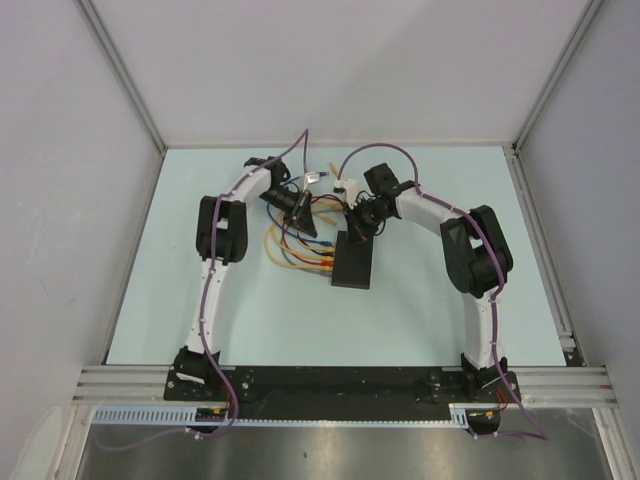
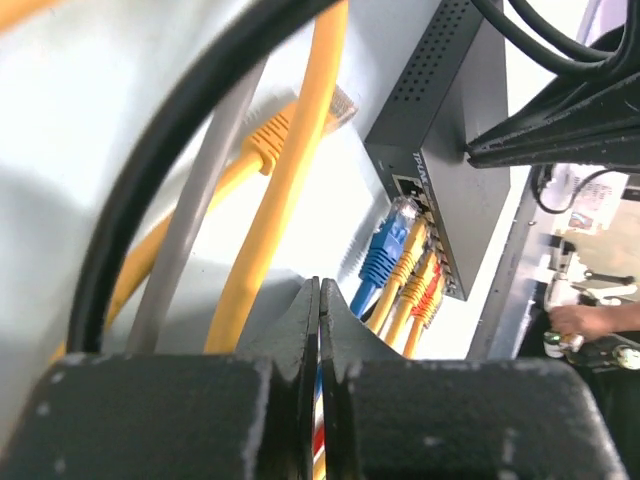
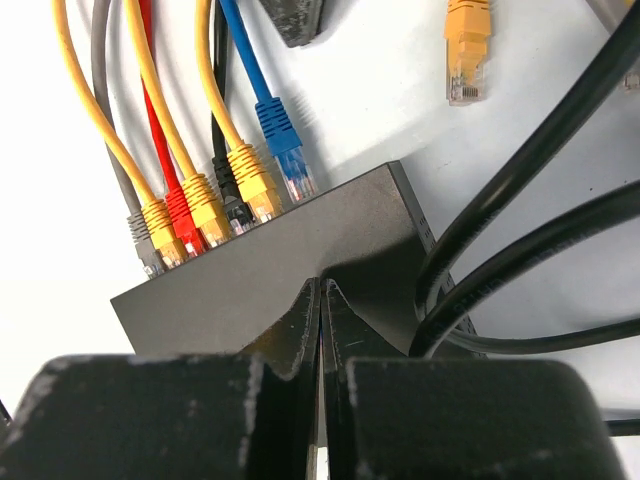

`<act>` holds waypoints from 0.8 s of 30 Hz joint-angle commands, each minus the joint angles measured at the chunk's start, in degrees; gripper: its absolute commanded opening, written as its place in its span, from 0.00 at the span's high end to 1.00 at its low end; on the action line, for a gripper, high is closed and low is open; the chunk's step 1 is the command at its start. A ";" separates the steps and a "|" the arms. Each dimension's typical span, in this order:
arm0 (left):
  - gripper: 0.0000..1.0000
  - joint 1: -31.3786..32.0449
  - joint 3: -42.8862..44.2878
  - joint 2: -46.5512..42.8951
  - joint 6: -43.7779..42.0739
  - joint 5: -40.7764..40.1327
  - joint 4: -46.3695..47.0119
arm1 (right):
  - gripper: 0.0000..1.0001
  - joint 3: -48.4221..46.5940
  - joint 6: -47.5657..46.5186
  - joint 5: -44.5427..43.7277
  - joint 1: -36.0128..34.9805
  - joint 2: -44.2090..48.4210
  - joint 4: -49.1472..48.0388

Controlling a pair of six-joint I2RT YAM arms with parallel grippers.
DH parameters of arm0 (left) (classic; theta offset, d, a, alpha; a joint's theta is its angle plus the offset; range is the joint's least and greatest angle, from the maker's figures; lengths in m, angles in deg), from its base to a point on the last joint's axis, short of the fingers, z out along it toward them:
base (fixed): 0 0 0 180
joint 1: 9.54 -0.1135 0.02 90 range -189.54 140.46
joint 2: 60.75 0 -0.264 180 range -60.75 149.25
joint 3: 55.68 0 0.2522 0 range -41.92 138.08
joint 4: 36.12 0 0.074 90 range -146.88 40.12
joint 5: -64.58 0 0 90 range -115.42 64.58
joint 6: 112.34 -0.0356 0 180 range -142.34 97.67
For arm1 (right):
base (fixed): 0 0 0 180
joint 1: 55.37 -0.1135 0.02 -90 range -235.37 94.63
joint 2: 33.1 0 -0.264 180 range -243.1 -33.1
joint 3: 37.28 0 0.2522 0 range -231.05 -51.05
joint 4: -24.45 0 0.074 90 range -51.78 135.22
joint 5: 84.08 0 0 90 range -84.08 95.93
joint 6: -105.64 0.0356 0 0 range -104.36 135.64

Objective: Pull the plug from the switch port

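The switch (image 1: pixel 353 262) is a flat matte-black box lying flat near the middle of the pale tabletop (image 1: pixel 200 300); its ports run along its left edge; a row of plugs (image 3: pixel 205 215) sits there, grey, yellow, red, yellow, black, yellow; the blue plug (image 3: pixel 283 135) ends the row, clear tip showing at the port; a loose yellow plug (image 3: pixel 467 45) lies apart, unplugged

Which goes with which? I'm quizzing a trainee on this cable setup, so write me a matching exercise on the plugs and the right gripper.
1 blue plug
2 red plug
3 loose yellow plug
4 right gripper

a between two yellow plugs
b shut, above the switch
c lying on the table, in no port
d at one end of the row

Pairs: 1-d, 2-a, 3-c, 4-b
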 commanded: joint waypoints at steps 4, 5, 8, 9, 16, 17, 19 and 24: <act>0.70 1.82 -2.14 -5.64 0.24 -0.10 5.79 | 1.00 1.77 -2.02 -5.48 -0.59 -2.25 3.16; 0.65 1.82 -2.49 -6.25 0.24 -0.54 6.40 | 1.00 1.77 -2.02 -5.57 -0.59 -2.25 3.24; 0.54 1.82 -7.66 -11.43 -0.28 -2.47 12.20 | 1.00 1.77 -1.94 -5.57 -0.42 -2.16 3.16; 0.53 1.82 -9.68 -12.49 -1.59 -3.78 13.95 | 1.00 1.77 -1.94 -5.57 -0.42 -2.33 3.07; 0.53 4.53 -8.46 -14.60 -14.33 -16.17 6.59 | 1.00 1.77 -1.76 -5.57 -0.42 -2.34 2.81; 0.53 4.98 -9.34 -15.13 -16.26 -17.84 6.76 | 1.00 1.68 -1.85 -5.48 -0.42 -2.51 2.81; 0.53 6.30 -12.50 -16.01 -17.68 -21.79 8.16 | 1.00 1.68 -1.67 -5.48 -0.50 -2.42 2.81; 0.53 7.44 -14.00 -16.19 -19.18 -23.75 8.87 | 1.00 1.68 -1.76 -5.40 -0.33 -2.60 2.98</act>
